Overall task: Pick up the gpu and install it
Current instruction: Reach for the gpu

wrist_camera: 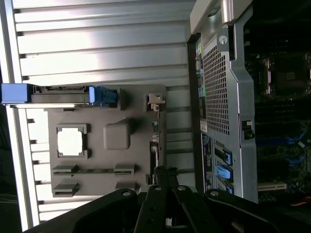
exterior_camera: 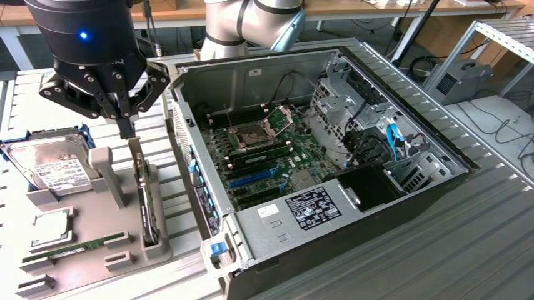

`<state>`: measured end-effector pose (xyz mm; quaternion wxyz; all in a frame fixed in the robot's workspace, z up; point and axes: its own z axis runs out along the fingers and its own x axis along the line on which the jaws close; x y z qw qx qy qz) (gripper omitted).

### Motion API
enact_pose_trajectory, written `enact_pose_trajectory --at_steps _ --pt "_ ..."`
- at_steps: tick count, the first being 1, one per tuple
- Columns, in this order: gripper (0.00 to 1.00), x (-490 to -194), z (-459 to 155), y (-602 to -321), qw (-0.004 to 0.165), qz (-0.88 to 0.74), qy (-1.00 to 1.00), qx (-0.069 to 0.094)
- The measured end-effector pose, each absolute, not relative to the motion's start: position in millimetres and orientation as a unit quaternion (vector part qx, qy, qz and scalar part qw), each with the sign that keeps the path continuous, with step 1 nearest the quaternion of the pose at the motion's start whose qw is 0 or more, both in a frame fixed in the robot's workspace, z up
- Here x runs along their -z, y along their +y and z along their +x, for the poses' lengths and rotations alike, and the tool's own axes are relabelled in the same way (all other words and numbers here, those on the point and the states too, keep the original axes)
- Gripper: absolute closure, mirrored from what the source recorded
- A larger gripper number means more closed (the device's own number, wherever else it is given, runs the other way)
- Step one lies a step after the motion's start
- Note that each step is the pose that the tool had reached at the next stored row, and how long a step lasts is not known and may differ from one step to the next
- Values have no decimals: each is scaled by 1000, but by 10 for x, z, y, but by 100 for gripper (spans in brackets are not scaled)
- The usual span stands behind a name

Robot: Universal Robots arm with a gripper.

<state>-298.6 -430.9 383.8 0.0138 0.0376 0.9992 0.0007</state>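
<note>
We found the claw [exterior_camera: 126, 125] pinched shut on nothing, just above the gpu [exterior_camera: 147, 200], which stood on edge in the grey holder [exterior_camera: 90, 265]. We judged the card light, stiff and fragile, best taken by its top edge.

We saw a ribbed aluminium bench [exterior_camera: 467, 250], its slats catching a hard white glare. Wooden desks [exterior_camera: 351, 9] stood behind it. At the exterior view's right, a metal rack [exterior_camera: 501, 37] rose over a grey box [exterior_camera: 461, 78], and cables [exterior_camera: 509, 128] trailed across the pale floor [exterior_camera: 488, 106].
</note>
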Motion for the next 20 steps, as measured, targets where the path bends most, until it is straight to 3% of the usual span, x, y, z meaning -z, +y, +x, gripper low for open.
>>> enact_pose_trajectory --at_steps 20 --pt "89 -3811 -2986 -4378 14 37 999 8"
